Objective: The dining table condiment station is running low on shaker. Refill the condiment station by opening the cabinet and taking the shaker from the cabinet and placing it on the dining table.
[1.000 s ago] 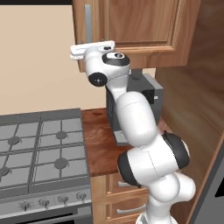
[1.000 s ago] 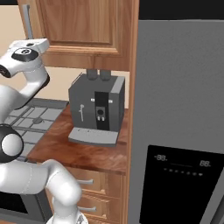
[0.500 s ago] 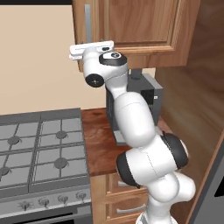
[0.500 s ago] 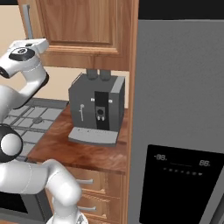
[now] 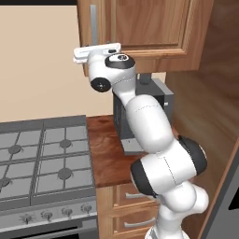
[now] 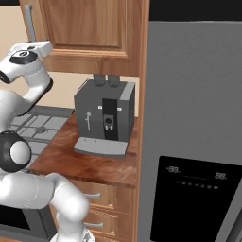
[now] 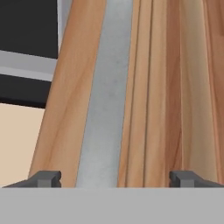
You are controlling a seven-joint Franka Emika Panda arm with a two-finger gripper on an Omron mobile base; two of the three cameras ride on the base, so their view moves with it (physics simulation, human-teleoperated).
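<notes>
Reaching up toward the cabinet (image 5: pixel 140 28) is what the arm is doing in the left base view, with its white hand sitting right in front of the door's bottom corner at about 11 o'clock in the frame. The handle (image 5: pixel 93 25), a long silver bar, is running up the door's left edge just above it. A stove (image 5: pixel 44 163) is sitting at 8 o'clock and a grey coffee machine (image 5: pixel 161 100) is peeking out behind the arm.

From the right base view, the door is looking fully closed, the handle (image 6: pixel 31 23) is at 11 o'clock, and the coffee machine (image 6: pixel 105 118) is standing on the counter (image 6: pixel 71 158) below.

Up close in the hand view, the gripper (image 7: pixel 113 178) is spread wide and holding nothing, fingertips (image 7: pixel 46 178) at 7 and 5 o'clock with the handle (image 7: pixel 107 96) running between them. I'd say it's lining up nicely; push in until the bar is properly between the fingers, clamp, then pull along the door's swing. No shaker visible yet, presumably it's behind that door.
</notes>
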